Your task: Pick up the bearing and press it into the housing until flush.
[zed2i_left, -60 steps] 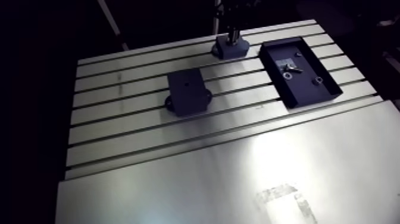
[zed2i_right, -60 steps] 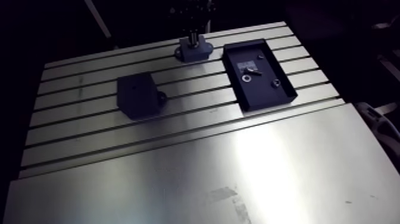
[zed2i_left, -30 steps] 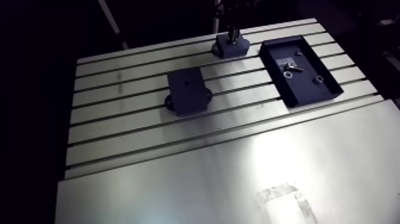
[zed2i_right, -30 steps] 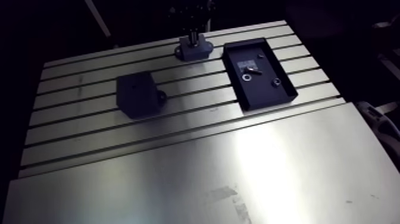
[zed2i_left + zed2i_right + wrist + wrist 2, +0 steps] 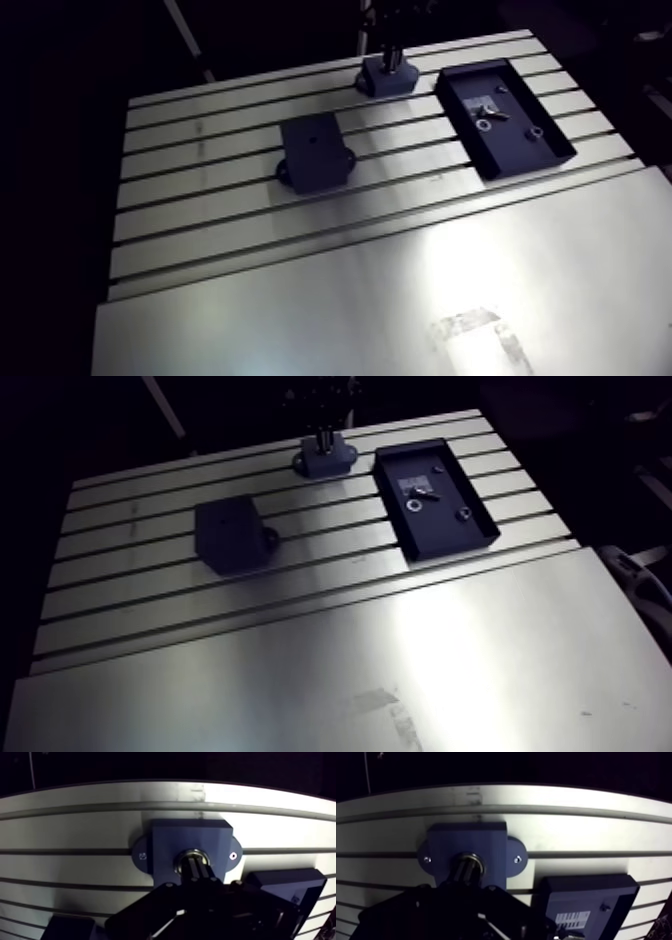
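Wrist view showed the bearing (image 5: 186, 855) as a metal ring in the bore of the housing (image 5: 165, 842), with the gripper (image 5: 196, 868) down on it; whether the claw was clenched or released could not be told. The housing sat close to the far edge of the table (image 5: 300, 300), the tray (image 5: 556, 150) just beside it across a narrow gap. In the arm view a dark block (image 5: 315, 155) lay well apart toward the near side, with wide bare plate running on to the near edge.
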